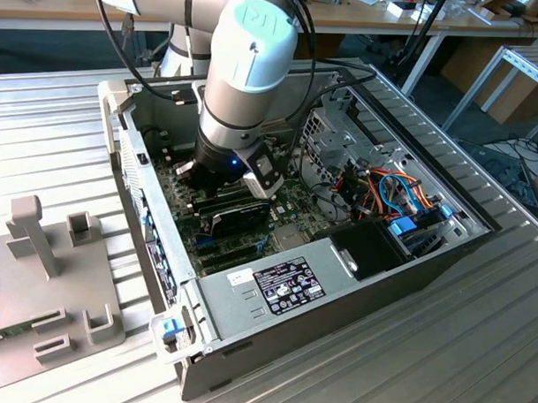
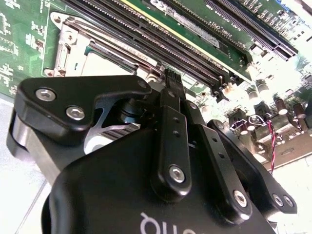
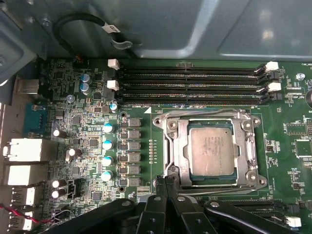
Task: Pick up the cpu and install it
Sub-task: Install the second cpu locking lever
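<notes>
Small flat square cpu (image 3: 213, 150) with dull silver-grey metal top seated in hinged metal socket frame (image 3: 170, 146) on green motherboard (image 3: 287, 146), just near of long black memory slots (image 3: 190, 83). Black tool (image 3: 165, 181) fingers together, gripping nothing, beside socket's edge. Printing on cpu lid too fine to read.

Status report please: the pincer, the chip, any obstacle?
Pincer shut, empty, beside socket frame. Square silver-grey CPU chip seated in socket. Nothing over it.
</notes>
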Robot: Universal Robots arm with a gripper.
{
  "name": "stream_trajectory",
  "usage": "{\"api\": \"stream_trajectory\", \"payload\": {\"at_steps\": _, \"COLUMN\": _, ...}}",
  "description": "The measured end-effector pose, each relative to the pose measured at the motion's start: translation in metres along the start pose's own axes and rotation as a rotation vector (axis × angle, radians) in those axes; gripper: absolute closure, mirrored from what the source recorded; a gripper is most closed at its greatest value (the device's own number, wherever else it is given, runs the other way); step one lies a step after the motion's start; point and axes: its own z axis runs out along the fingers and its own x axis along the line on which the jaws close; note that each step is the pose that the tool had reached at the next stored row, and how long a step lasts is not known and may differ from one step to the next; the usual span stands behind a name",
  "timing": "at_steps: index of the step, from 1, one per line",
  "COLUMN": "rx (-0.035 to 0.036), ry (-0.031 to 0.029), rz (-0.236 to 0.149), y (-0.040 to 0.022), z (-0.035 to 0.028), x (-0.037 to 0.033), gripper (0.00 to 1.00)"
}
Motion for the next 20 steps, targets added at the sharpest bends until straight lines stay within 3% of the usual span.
{"api": "stream_trajectory", "payload": {"at_steps": 4, "rx": 0.0002, "ry": -0.0038, "rz": -0.001, "y": -0.0005, "z": 0.0017, "x": 0.0025, "gripper": 0.89}}
{"api": "stream_trajectory", "payload": {"at_steps": 11, "rx": 0.001, "ry": -0.0042, "rz": -0.001, "y": -0.0008, "z": 0.0032, "x": 0.0026, "gripper": 0.89}}
{"api": "stream_trajectory", "payload": {"at_steps": 12, "rx": 0.0082, "ry": -0.0043, "rz": -0.001, "y": -0.0009, "z": 0.0032, "x": 0.0025, "gripper": 0.89}}
{"api": "stream_trajectory", "payload": {"at_steps": 16, "rx": 0.0237, "ry": -0.0043, "rz": -0.002, "y": -0.001, "z": 0.0031, "x": 0.0026, "gripper": 0.89}}
{"api": "stream_trajectory", "payload": {"at_steps": 20, "rx": 0.0255, "ry": -0.0042, "rz": -0.002, "y": -0.0011, "z": 0.003, "x": 0.0026, "gripper": 0.89}}
